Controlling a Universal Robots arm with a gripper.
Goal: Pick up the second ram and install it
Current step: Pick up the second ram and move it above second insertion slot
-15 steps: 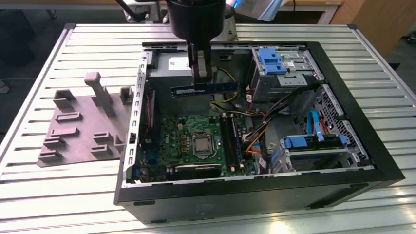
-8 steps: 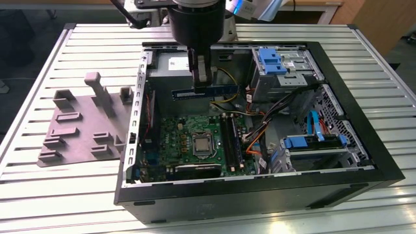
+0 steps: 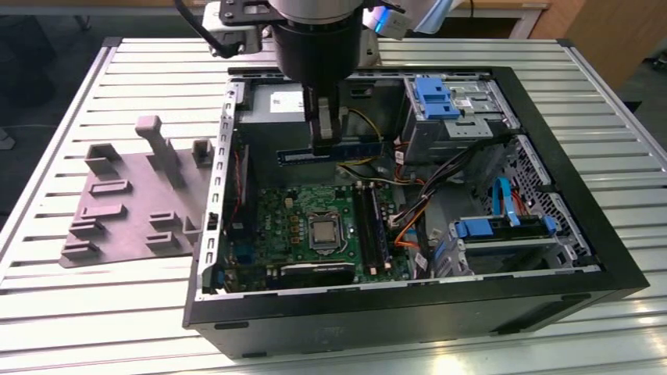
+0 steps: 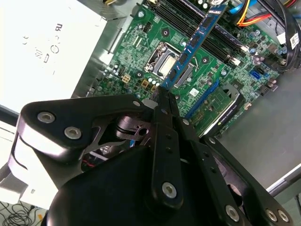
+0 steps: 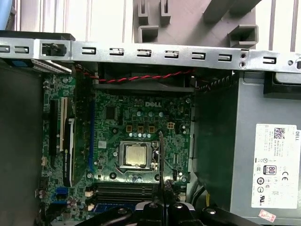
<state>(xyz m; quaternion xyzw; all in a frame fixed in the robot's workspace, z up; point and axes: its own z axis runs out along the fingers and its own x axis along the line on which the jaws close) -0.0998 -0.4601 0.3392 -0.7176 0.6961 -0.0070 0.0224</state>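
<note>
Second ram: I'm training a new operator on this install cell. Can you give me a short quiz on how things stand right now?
1. True or false: the gripper is shut on the second ram.
2. Multiple choice: in the exterior view, the ram hangs over
A) the grey holder block
B) the open computer case
C) bare table slats
3. One word: in the second wrist view, what green part lies beneath the held ram?

Key
1. True. The fingers clamp the stick, which hangs in the air, not seated in a slot.
2. B
3. The motherboard
</note>
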